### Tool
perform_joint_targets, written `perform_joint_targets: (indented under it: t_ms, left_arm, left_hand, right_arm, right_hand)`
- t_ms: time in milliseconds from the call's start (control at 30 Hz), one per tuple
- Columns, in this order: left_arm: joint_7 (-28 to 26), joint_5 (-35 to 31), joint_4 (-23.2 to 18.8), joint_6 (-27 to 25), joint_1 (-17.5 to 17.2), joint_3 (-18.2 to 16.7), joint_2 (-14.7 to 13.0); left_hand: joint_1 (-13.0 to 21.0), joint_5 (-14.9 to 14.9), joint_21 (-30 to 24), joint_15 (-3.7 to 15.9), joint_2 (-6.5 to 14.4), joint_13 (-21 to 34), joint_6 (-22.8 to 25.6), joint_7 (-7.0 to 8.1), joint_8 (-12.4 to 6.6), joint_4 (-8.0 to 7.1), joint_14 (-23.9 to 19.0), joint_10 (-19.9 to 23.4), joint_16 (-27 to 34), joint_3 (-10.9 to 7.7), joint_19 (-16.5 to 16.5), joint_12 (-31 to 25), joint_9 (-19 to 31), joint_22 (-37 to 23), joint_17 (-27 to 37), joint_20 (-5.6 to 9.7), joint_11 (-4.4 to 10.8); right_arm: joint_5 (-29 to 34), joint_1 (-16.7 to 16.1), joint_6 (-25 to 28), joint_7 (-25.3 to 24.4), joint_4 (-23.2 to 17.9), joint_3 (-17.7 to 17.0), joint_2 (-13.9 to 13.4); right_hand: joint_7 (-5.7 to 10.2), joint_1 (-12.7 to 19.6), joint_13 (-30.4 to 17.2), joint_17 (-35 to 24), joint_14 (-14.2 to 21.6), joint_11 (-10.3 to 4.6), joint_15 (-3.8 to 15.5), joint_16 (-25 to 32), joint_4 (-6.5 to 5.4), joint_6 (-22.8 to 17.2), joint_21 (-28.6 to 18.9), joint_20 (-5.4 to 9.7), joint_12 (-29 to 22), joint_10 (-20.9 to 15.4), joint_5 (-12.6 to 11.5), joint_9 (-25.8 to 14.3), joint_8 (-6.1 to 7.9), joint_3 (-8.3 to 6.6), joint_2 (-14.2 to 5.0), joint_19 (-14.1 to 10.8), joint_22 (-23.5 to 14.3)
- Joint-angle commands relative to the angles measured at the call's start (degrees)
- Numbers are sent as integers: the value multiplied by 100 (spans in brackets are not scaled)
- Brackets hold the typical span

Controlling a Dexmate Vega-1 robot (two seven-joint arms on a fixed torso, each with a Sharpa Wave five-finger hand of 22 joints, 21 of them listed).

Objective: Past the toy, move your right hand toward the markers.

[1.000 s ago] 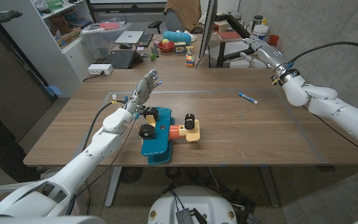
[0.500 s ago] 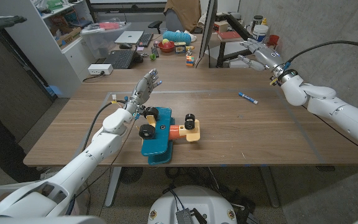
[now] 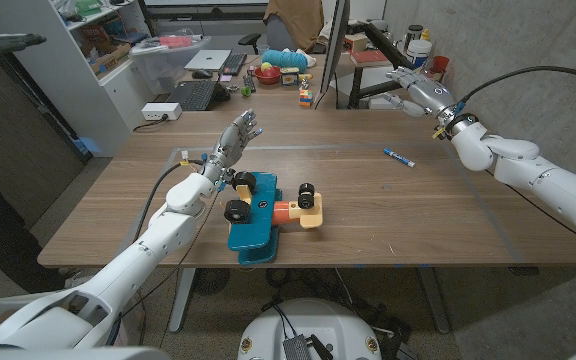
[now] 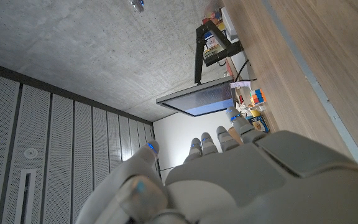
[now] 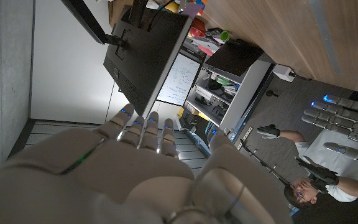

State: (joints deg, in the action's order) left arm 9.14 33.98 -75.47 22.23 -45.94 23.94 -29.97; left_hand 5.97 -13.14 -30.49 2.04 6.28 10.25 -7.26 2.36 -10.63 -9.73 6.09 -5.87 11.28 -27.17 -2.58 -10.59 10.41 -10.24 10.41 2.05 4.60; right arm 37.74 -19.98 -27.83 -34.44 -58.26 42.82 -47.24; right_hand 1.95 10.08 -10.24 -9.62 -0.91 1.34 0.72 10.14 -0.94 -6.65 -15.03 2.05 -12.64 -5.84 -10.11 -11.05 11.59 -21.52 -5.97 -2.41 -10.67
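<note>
Hovering past the toy [image 3: 266, 213], the right hand [image 3: 417, 89] holds nothing — fingers spread — beyond the marker [image 3: 399, 156].

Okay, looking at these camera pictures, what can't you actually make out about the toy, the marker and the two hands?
- Toy, head view: the side turned away from the camera is hidden by its own body.
- Marker, head view: too small to read any label or tell whether it is capped.
- Right hand, head view: its height above the table cannot be judged against the clutter behind.
- Left hand, left wrist view: its palm side is hidden by its own back.
</note>
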Motion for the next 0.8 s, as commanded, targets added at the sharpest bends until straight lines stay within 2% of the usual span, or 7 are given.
perform_joint_targets:
  t_ms: [33,800]
  left_arm:
    - [66,26,83,3,51,20,29]
    - [64,64,-49,-109,-23,-10,-77]
  left_hand:
    - [-40,-31,3,177,260,16,8,2,-28,0,-14,16,-5,-62,28,-23,17,-20,2,210,-26]
    - [-51,-34,38,182,251,15,12,2,-28,2,-16,21,-7,-64,44,-25,17,-21,1,213,-26]
  right_arm:
    - [35,40,45,12,70,99,-14]
    - [144,129,161,67,203,303,74]
  right_hand:
    - [10,26,-35,-9,33,-19,38,19,12,-54,7,27,4,-56,2,-16,-8,19,1,-46,-18]
    - [8,40,-35,-7,40,-23,29,15,32,-99,28,69,7,-69,-5,-16,2,36,-18,-60,-19]
